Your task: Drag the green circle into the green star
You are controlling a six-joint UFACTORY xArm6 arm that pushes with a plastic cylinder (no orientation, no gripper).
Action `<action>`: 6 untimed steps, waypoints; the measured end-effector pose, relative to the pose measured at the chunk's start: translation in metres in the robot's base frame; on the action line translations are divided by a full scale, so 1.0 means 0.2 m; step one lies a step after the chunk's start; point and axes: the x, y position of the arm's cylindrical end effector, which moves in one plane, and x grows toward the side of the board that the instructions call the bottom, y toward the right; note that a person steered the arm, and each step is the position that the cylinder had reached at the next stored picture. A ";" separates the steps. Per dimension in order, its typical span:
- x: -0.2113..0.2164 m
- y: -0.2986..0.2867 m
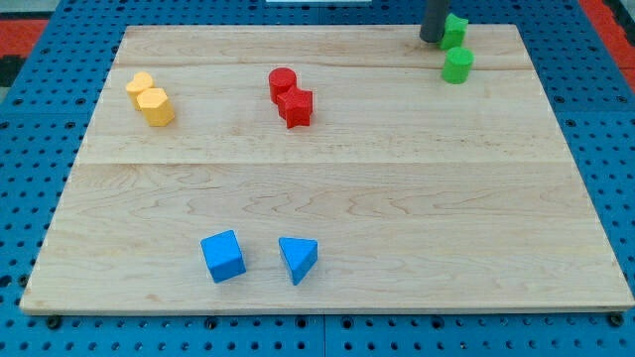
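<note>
Camera view: the tip, a plain rod gripping nothing, seemingly touches the green star from the left; the green circle sits just below, top-right of the desk.

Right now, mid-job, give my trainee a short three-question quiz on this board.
1. True or false: my tip is at the view's top right, just left of the green star.
2. Which block lies directly below the green star in the view? A. blue cube B. green circle C. red star
3. Fill in: the two yellow blocks sit at the view's ____ side of the board.

Key: 1 true; 2 B; 3 left.
</note>
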 end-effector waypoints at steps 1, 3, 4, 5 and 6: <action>0.41 -0.32; 0.25 0.08; 0.20 0.09; 0.26 0.13; 0.31 0.14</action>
